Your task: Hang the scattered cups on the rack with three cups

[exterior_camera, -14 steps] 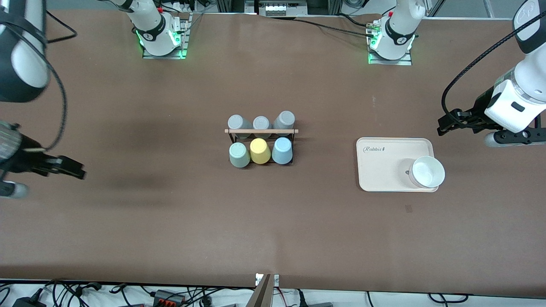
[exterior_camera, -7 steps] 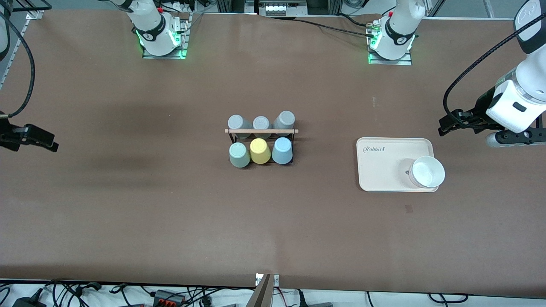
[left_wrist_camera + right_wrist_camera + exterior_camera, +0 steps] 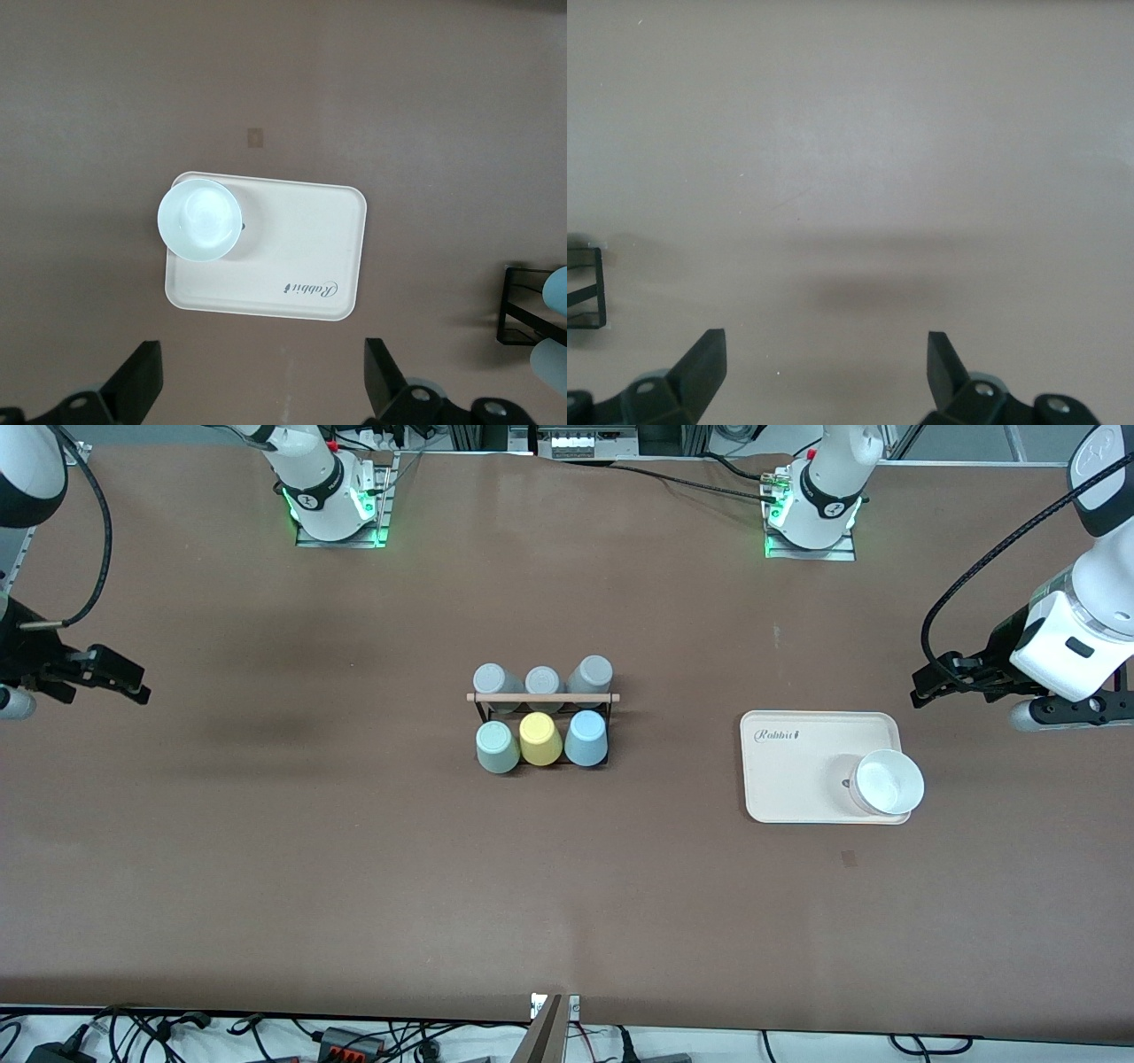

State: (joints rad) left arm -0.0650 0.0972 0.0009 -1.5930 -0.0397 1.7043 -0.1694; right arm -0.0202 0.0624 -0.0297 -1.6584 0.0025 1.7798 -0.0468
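Observation:
The black wire rack [image 3: 542, 698] with its wooden rod stands mid-table. The mint-green cup [image 3: 496, 746], a yellow cup [image 3: 539, 738] and the light blue cup [image 3: 586, 737] sit bottom-up in a row on its side nearer the front camera. Three grey cups [image 3: 542, 680] sit on its farther side. My left gripper [image 3: 926, 682] is open and empty above the table at the left arm's end, near the tray; in its wrist view [image 3: 263, 376] the rack's edge [image 3: 518, 305] and the light blue cup [image 3: 558, 290] show. My right gripper [image 3: 133, 682] is open and empty over bare table [image 3: 824, 372].
A cream tray [image 3: 797, 766] lies toward the left arm's end, with a wide white bowl [image 3: 889, 781] on its corner nearest the front camera. Both show in the left wrist view, the tray [image 3: 301, 266] and the bowl [image 3: 200, 220]. A rack corner [image 3: 589, 288] shows in the right wrist view.
My right gripper has swung away from the front camera, along the right arm's end of the table. My left gripper has shifted only slightly. The cups and rack have not moved.

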